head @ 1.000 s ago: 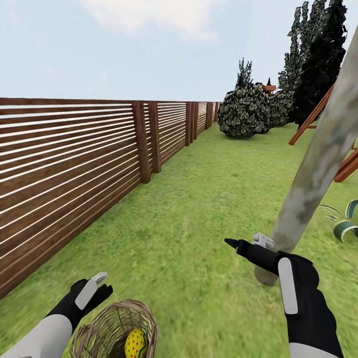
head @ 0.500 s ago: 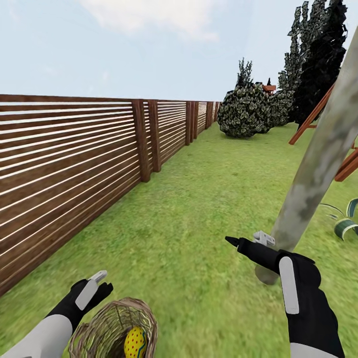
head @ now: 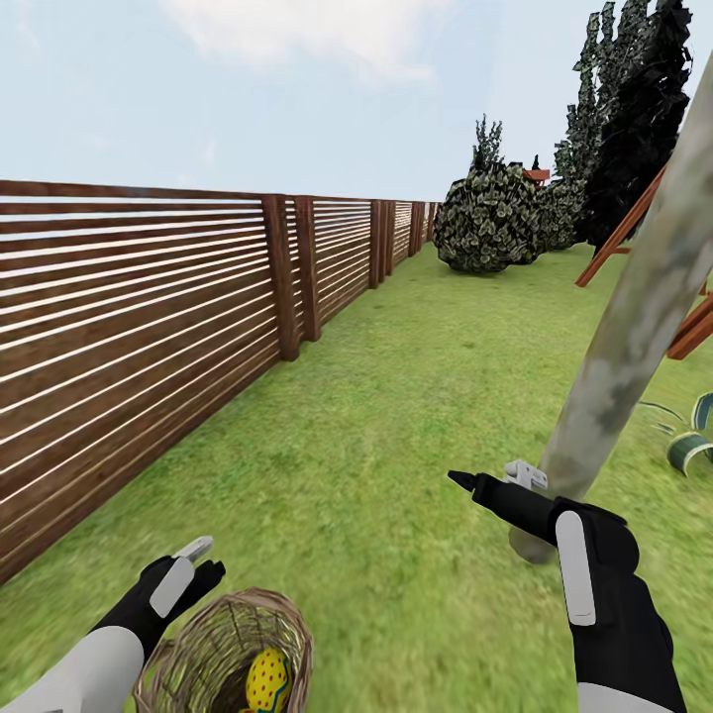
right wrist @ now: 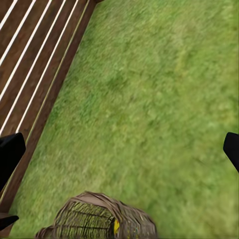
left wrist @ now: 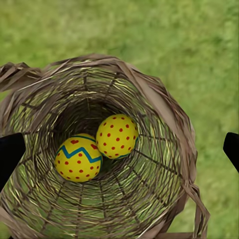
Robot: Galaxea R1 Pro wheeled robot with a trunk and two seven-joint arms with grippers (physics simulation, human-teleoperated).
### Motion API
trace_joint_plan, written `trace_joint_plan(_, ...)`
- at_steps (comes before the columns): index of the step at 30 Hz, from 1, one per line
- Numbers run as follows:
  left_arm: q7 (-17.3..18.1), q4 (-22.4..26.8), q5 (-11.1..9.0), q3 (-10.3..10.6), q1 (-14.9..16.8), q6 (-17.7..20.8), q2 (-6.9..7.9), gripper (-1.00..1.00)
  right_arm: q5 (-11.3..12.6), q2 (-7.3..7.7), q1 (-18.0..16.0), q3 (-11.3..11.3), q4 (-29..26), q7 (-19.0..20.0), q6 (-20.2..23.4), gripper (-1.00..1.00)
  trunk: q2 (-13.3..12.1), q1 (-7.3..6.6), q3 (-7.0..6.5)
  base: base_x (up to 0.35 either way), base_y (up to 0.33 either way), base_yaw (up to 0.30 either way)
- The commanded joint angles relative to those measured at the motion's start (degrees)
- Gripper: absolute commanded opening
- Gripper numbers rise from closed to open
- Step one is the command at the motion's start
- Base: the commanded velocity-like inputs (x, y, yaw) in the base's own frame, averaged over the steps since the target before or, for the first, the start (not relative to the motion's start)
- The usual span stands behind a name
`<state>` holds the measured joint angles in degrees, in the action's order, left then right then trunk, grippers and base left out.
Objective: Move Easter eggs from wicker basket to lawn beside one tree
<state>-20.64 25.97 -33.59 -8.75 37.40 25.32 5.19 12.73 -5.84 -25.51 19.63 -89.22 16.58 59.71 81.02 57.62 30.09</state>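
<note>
The wicker basket (head: 223, 649) sits on the lawn (head: 396, 416) at the bottom left of the head view. Two yellow Easter eggs with red dots lie inside it, one with a blue zigzag band (left wrist: 78, 158) and one beside it (left wrist: 117, 136). One egg (head: 265, 678) shows from the head. My left gripper (head: 193, 560) hangs open just above the basket, fingertips (left wrist: 10, 154) wide apart over its rim (left wrist: 164, 104). My right gripper (head: 495, 482) is open and empty over grass, close to the pale mottled tree trunk (head: 634, 327). The basket (right wrist: 97, 219) also appears in the right wrist view.
A brown slatted fence (head: 149, 327) runs along the left. Round bushes (head: 487, 220) and dark cypresses (head: 639, 119) stand at the far end. A red-brown wooden frame (head: 624, 233) and a striped plant (head: 688, 446) lie right of the trunk. Open grass stretches ahead.
The head view has shifted very slightly. Both grippers and the basket hold nearly the same places, and both grippers stay open.
</note>
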Motion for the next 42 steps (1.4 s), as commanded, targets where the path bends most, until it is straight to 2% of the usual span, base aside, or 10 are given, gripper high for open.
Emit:
trace_joint_plan(1,-0.39,0.09,-0.6,-0.08,0.02,0.24,-0.01,1.0,-0.07,-0.06,-0.06,0.15,-0.04,0.29,0.29,1.0,0.45,0.23,0.25,0.0,0.0,0.0)
trace_joint_plan(42,0.47,0.05,-0.51,0.12,0.01,0.26,0.0,1.0,-0.02,-0.2,-0.03,0.01,-1.11,0.57,0.29,1.0,16.9,9.23,7.61,0.0,0.0,0.0)
